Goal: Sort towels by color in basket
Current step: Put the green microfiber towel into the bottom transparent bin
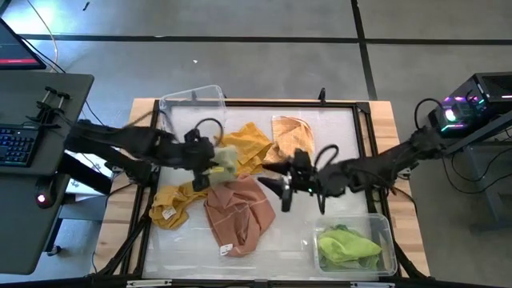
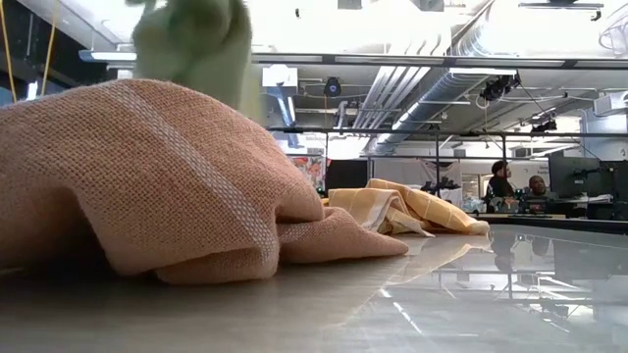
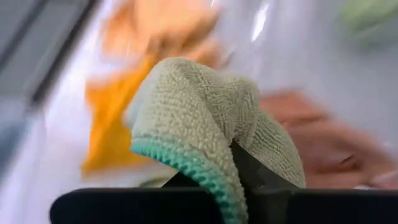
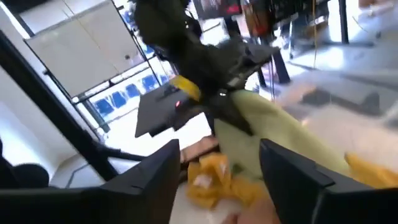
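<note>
My left gripper (image 1: 210, 162) is shut on a light green towel (image 1: 228, 159) above the table's middle; the towel also shows high in the low view (image 2: 191, 39) and in the right wrist view (image 4: 280, 134). My right gripper (image 1: 276, 186) hovers open just right of it, over the pink towel's far edge, fingers apart (image 4: 217, 165). On the table lie a dusty pink towel (image 1: 236, 212), two mustard yellow towels (image 1: 250, 144) (image 1: 172, 204) and a peach-orange towel (image 1: 292, 130). More green towels (image 1: 348, 248) sit in a clear bin. My left gripper holds the green towel bunched in several layers, its teal-stitched edge (image 3: 186, 165) folded over the fingers (image 3: 258, 177). The cloth covers the place of contact. The towel is lifted clear of the table and hangs beside the gripper (image 2: 196, 54).
An empty clear bin (image 1: 192, 100) stands at the far left corner, and the bin with green towels (image 1: 384, 232) at the near right corner. A raised frame (image 1: 364, 132) runs around the work surface. A keyboard desk stands left of the table, with people far behind in the low view.
</note>
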`<state>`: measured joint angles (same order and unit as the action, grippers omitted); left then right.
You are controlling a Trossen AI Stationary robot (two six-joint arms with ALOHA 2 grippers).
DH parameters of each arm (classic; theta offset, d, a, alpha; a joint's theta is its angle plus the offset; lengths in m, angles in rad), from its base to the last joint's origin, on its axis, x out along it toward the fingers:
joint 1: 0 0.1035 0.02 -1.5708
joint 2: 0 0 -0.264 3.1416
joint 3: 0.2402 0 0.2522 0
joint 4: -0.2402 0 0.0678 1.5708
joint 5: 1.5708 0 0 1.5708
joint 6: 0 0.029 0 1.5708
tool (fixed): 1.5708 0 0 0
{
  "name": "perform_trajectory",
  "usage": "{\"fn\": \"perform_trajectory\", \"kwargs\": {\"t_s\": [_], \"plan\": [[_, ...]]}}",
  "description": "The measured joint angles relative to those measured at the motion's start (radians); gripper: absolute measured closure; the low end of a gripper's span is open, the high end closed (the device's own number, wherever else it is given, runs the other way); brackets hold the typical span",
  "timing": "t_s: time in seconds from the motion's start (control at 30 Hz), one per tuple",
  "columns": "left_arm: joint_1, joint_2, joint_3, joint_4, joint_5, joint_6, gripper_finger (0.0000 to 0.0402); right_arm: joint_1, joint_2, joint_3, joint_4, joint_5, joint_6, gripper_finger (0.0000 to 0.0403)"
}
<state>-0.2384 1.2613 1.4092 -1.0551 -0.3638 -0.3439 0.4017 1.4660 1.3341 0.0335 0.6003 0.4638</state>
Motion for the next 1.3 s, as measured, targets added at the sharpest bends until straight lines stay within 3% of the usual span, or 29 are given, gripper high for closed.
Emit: {"fn": "perform_trajectory", "kwargs": {"t_s": [0.17, 0.5, 0.63, 0.77, 0.83, 0.9, 1.0, 1.1, 1.17, 1.3], "plan": [[-0.056, 0.001, 0.168, 0.123, -0.044, 0.175, 0.0401, -0.106, 0.042, 0.0, 0.132, -0.163, -0.106, 0.0135], [-0.064, 0.01, 0.22, 0.509, -0.002, 0.411, 0.0401, -0.154, 0.179, 0.0, 0.494, -0.194, -0.376, 0.0135], [-0.039, 0.034, 0.22, 0.616, -0.004, 0.427, 0.0398, -0.154, 0.207, 0.0, 0.599, -0.203, -0.424, 0.0188], [-0.008, 0.058, 0.22, 0.695, 0.055, 0.561, 0.0361, -0.152, 0.19, 0.017, 0.583, -0.157, -0.456, 0.0292], [-0.007, 0.065, 0.22, 0.705, 0.066, 0.651, 0.0333, -0.132, 0.153, 0.061, 0.491, -0.08, -0.52, 0.0355], [-0.013, 0.06, 0.22, 0.712, 0.05, 0.701, 0.0304, -0.101, 0.102, 0.134, 0.329, 0.011, -0.599, 0.0388], [-0.021, 0.029, 0.22, 0.711, -0.028, 0.728, 0.027, -0.03, 0.045, 0.29, -0.003, 0.151, -0.601, 0.0383], [-0.026, -0.002, 0.22, 0.69, -0.122, 0.741, 0.0249, 0.051, 0.03, 0.476, -0.38, 0.194, -0.484, 0.0393], [-0.026, -0.021, 0.22, 0.658, -0.179, 0.739, 0.0243, 0.109, 0.03, 0.603, -0.653, 0.117, -0.309, 0.0397], [-0.026, -0.056, 0.22, 0.573, -0.254, 0.667, 0.0241, 0.238, 0.025, 0.728, -1.07, -0.181, 0.235, 0.0395]]}}
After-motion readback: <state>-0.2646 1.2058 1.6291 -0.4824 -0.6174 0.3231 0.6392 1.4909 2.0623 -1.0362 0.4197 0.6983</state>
